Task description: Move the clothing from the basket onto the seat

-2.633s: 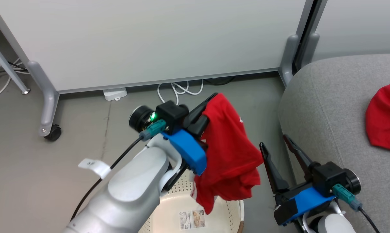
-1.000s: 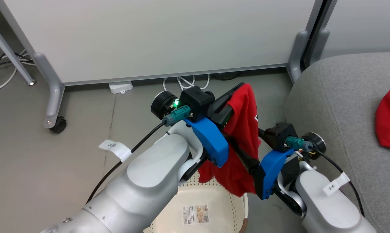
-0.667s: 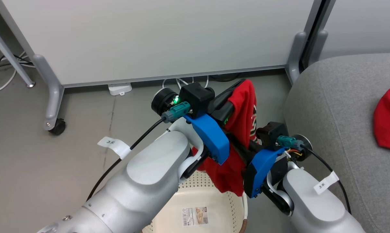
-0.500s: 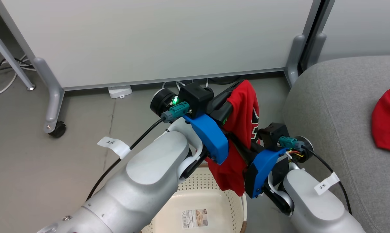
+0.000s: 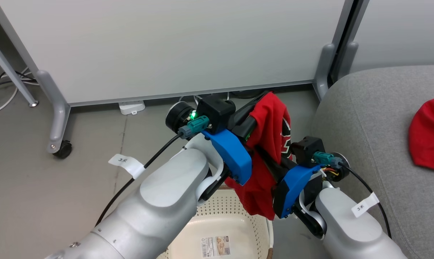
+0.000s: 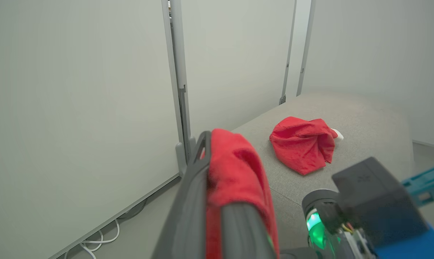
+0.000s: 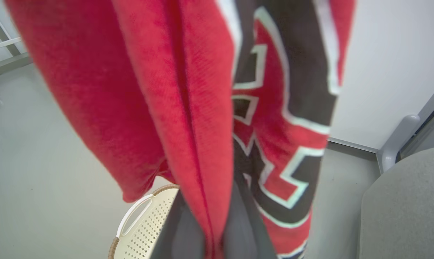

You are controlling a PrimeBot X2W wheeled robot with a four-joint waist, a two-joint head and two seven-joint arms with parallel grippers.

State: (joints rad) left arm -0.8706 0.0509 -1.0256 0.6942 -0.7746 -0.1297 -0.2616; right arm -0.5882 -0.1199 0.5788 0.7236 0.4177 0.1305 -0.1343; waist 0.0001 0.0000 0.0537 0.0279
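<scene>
Now the right hand has clamped the red garment

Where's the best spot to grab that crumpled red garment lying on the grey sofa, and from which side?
Likely a raised fold near the middle of the crumpled bright-red garment, coming down from above. It lies heaped on the light-grey fabric sofa; its edges lie flat against it, while the bunched folds stand up for pinching.

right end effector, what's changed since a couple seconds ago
The right end effector swung in from beside the sofa and closed on the hanging red garment. Unchanged: the left end effector stays shut on that garment's top, above the basket; the other red garment lies on the sofa.
</scene>
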